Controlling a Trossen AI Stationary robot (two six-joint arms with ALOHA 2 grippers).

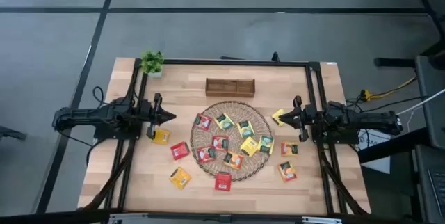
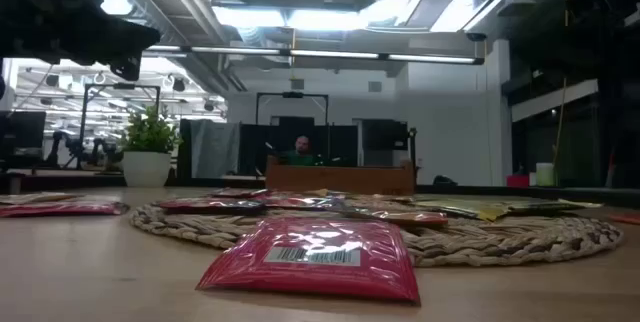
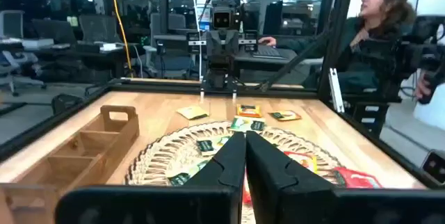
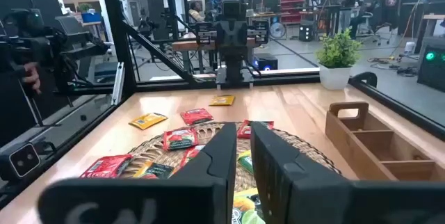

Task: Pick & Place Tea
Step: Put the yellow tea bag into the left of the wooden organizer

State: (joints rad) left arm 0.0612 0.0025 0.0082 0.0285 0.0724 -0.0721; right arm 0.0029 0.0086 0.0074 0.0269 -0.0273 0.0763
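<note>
Tea sachets [image 1: 224,142] lie scattered over the round wicker mat [image 1: 259,126] and worktop [image 1: 306,190], while left end effector [image 1: 170,117] and right end effector [image 1: 280,118] hover, the left with fingers together, the right with fingers slightly apart.

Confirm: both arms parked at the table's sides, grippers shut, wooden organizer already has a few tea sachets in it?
Not quite. In the high view the wooden organizer is empty; the tea sachets lie on the wicker mat and the table around it. The left gripper and right gripper are indeed parked at the sides, but only the left one is shut.
</note>
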